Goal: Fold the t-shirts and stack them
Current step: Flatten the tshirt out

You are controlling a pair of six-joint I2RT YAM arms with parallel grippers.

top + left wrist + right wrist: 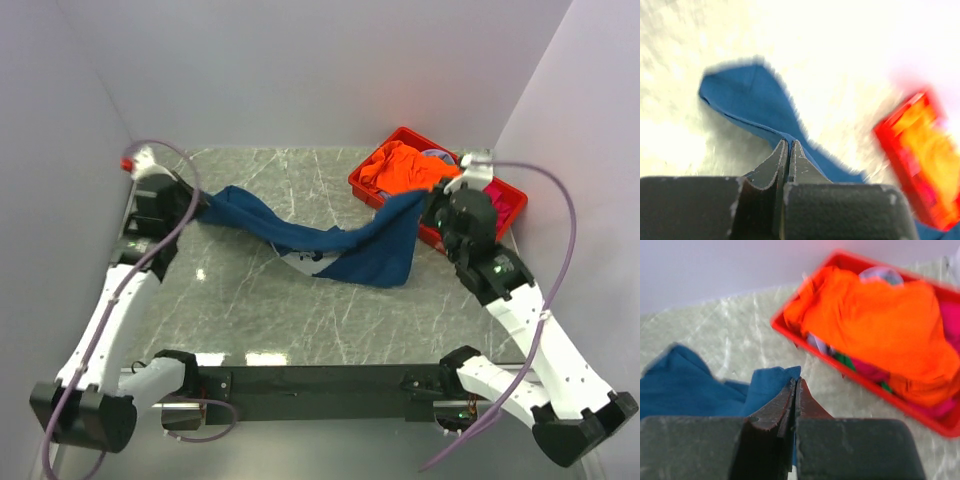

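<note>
Left of the red crate (365,185), well apart from it: my left gripper (197,212), jaws pressed together on one end of the navy t-shirt (335,245). The wrist view shows blue cloth pinched right at the tips, with only a thin seam between the pads.

At the crate's near-left rim: my right gripper (432,205), jaws likewise clamped on the shirt's other end. A blue fold is caught between the tips.

Navy t-shirt: strung as a sagging band from the crate's rim leftward to my left gripper. Both ends are lifted, and the middle droops and appears to rest on the marble table (300,320) left of the crate. A wider flap hangs below the end nearest the crate. A pale patch shows under the sag, too small to make out.

Inside the crate: orange t-shirt (400,168), rumpled, heaped on top at the left end. Pink t-shirt (508,203) at the right end, only partly visible. Scraps of green and pale cloth sit beneath the orange one; I cannot tell what they are.
</note>
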